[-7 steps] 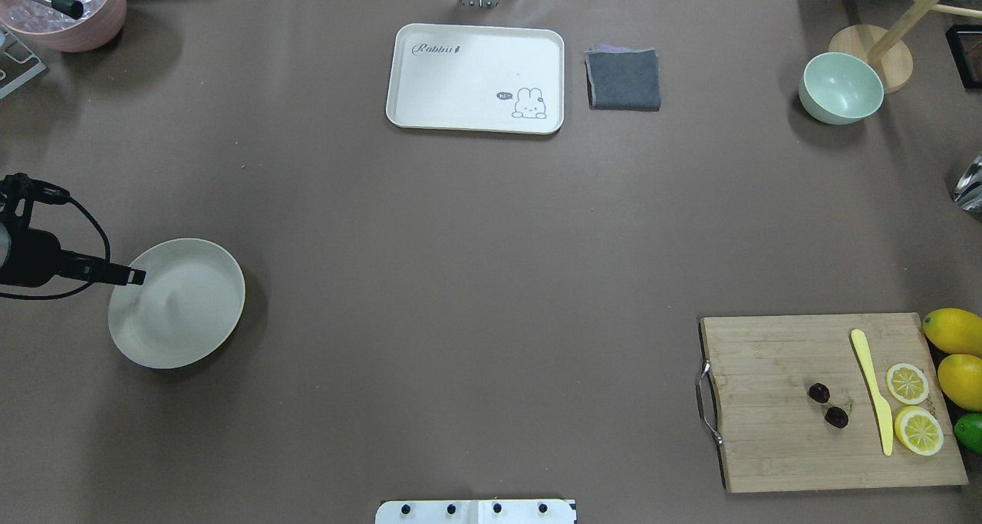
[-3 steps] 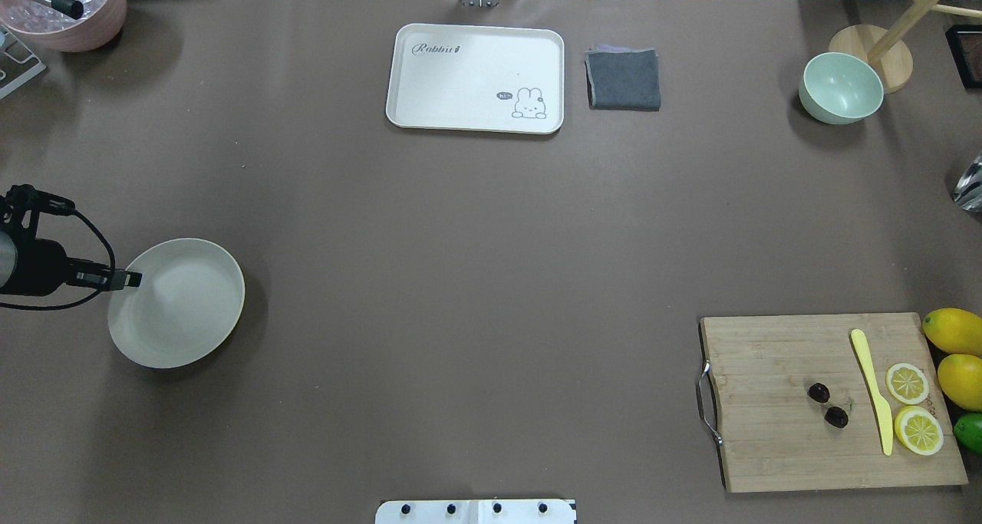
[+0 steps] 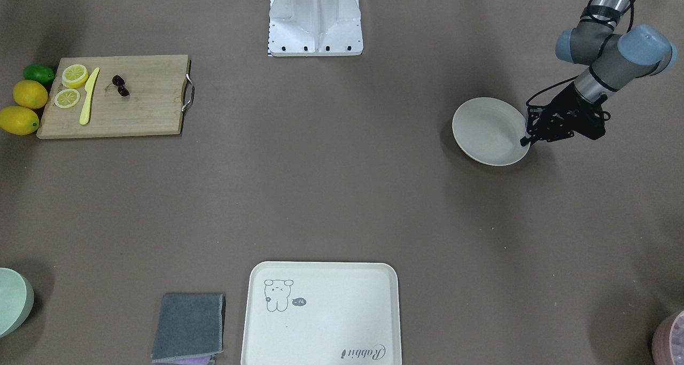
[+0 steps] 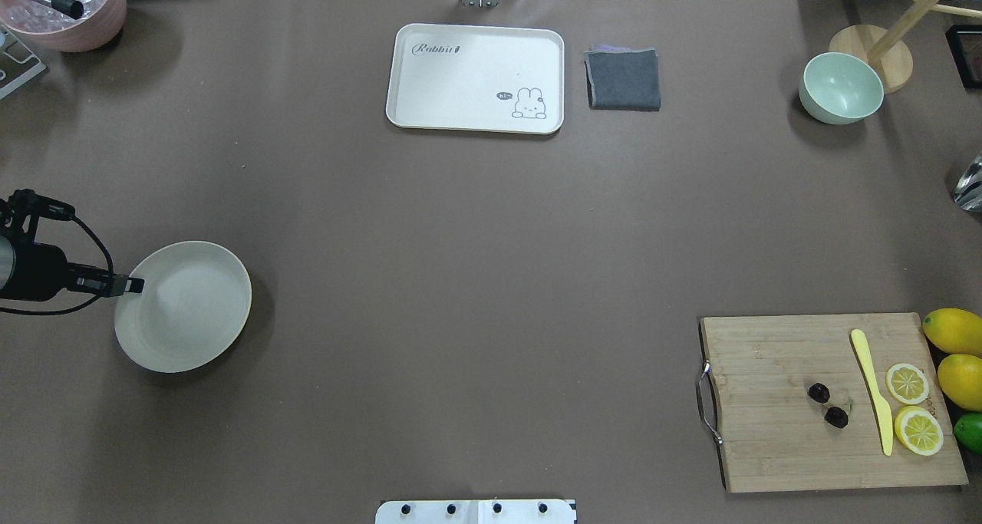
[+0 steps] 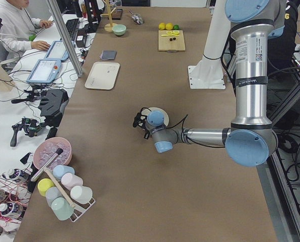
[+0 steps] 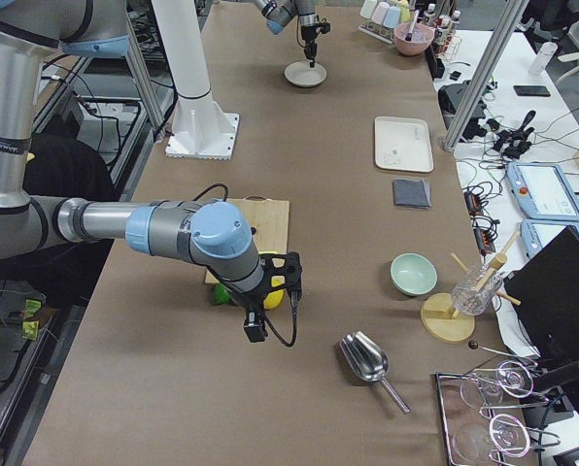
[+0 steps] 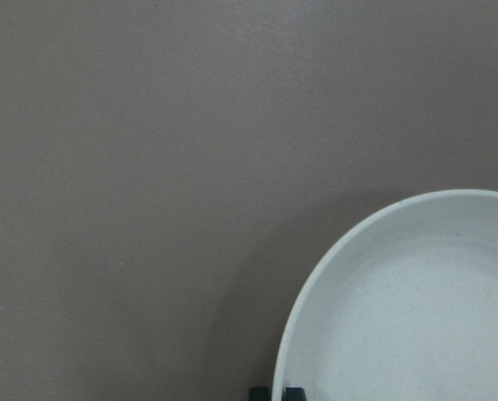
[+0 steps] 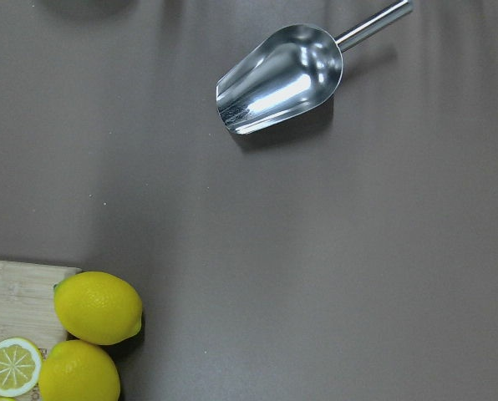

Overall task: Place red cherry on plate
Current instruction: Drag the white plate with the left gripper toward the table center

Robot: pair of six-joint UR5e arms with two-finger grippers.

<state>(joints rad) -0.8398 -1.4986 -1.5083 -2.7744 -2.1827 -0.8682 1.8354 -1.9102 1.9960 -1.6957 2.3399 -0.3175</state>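
Note:
The red cherry point(image 4: 827, 405), two dark fruits on thin stems, lies on the wooden cutting board point(image 4: 767, 447) at the near right, also seen as the cherry point(image 3: 120, 85) in the front view. The cream plate point(image 4: 192, 317) rests at the near left. My left gripper point(image 4: 136, 285) is at its left rim, fingers pinched shut on the edge; the left wrist view shows the fingertips point(image 7: 276, 393) at the plate's rim point(image 7: 416, 317). My right gripper point(image 6: 255, 333) shows only in the exterior right view, beyond the board near the lemons; I cannot tell whether it is open or shut.
On the board lie a yellow knife point(image 4: 872, 390) and two lemon slices point(image 4: 907, 383); whole lemons point(image 4: 955, 331) sit beside it. A metal scoop point(image 8: 282, 79) lies past them. A rabbit tray point(image 4: 476, 77), grey cloth point(image 4: 623, 79) and mint bowl point(image 4: 841, 88) line the far side.
The plate has shifted slightly to the right and settled flatter, with the left gripper still at its rim. The cherry has not moved.

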